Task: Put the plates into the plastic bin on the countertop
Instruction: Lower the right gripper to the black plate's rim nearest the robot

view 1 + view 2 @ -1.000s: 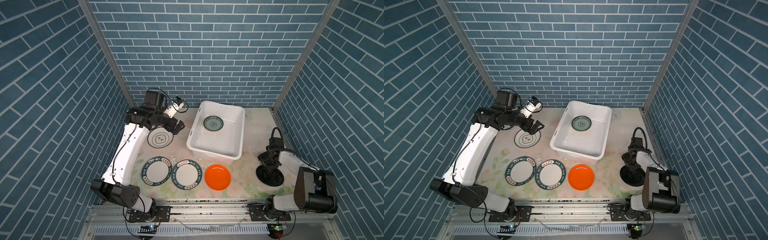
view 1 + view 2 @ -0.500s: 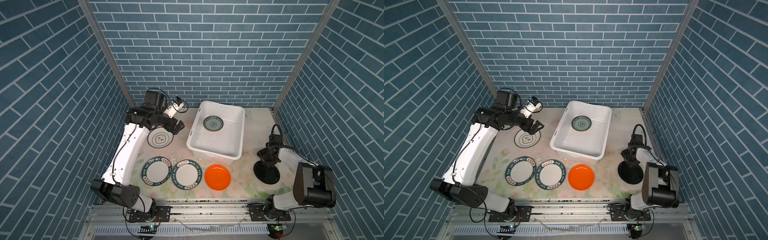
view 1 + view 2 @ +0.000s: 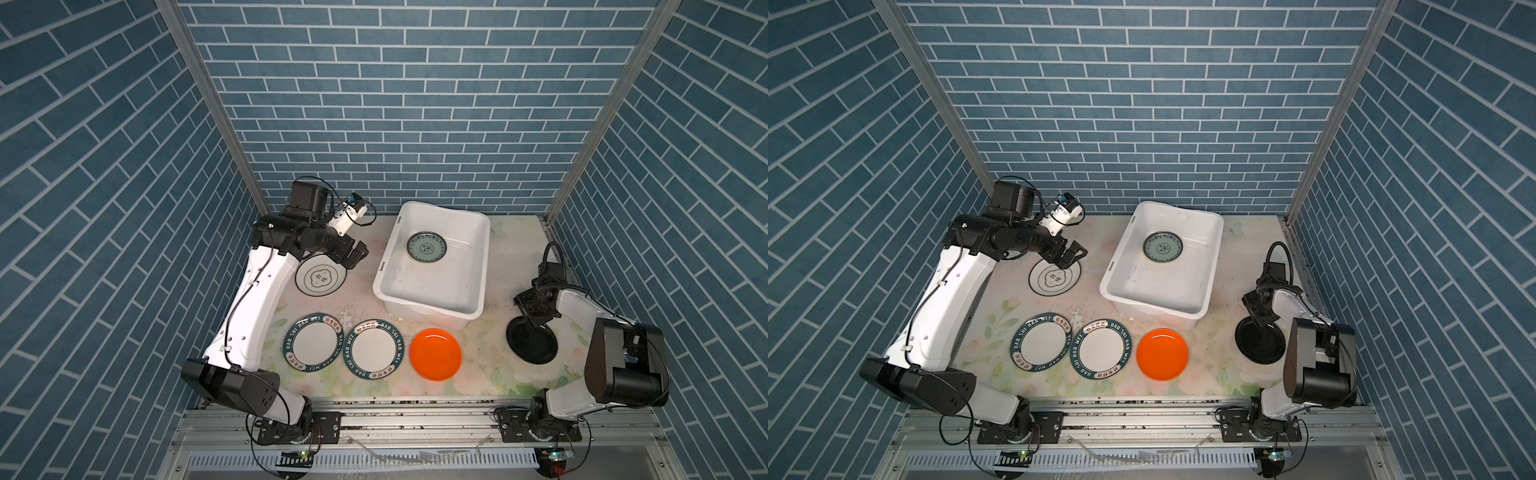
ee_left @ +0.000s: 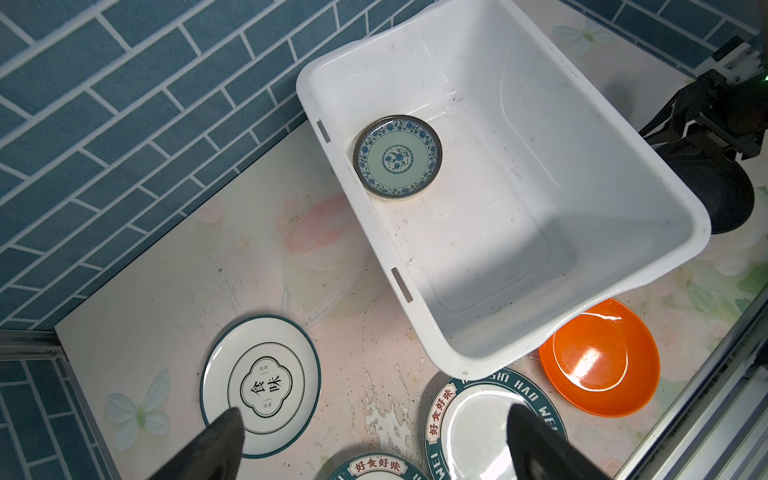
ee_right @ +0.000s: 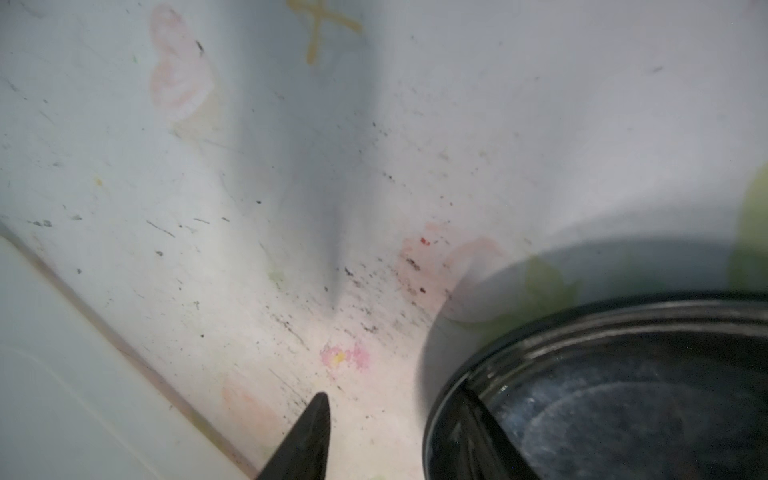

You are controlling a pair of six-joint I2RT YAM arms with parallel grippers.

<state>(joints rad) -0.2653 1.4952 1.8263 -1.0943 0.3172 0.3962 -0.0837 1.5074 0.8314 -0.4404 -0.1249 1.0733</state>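
The white plastic bin [image 3: 388, 266] [image 3: 1113, 282] [image 4: 490, 357] holds a blue-green patterned plate [image 3: 427, 247] [image 3: 1163, 247] [image 4: 397, 156]. Two green-rimmed plates [image 3: 312, 341] [image 3: 374, 350] and an orange plate [image 3: 435, 354] [image 4: 598, 357] lie on the countertop [image 3: 494, 257] at the front. My left gripper [image 3: 356, 255] [image 4: 374, 409] hovers open above the white black-rimmed plate [image 3: 320, 276] [image 4: 266, 382]. My right gripper [image 3: 535, 318] [image 5: 392, 392] is open astride the black plate's [image 3: 534, 343] [image 5: 623, 395] rim, one finger inside, one outside on the countertop.
The bin sits at a slant near the back wall. Blue brick walls close in the back and both sides. The right arm's base [image 3: 514, 426] stands in front of the black plate. A metal rail [image 3: 415, 415] runs along the front edge.
The right gripper has shifted slightly back and left at the black plate's rim, and the plate has slid a little with it. The left arm has not moved.
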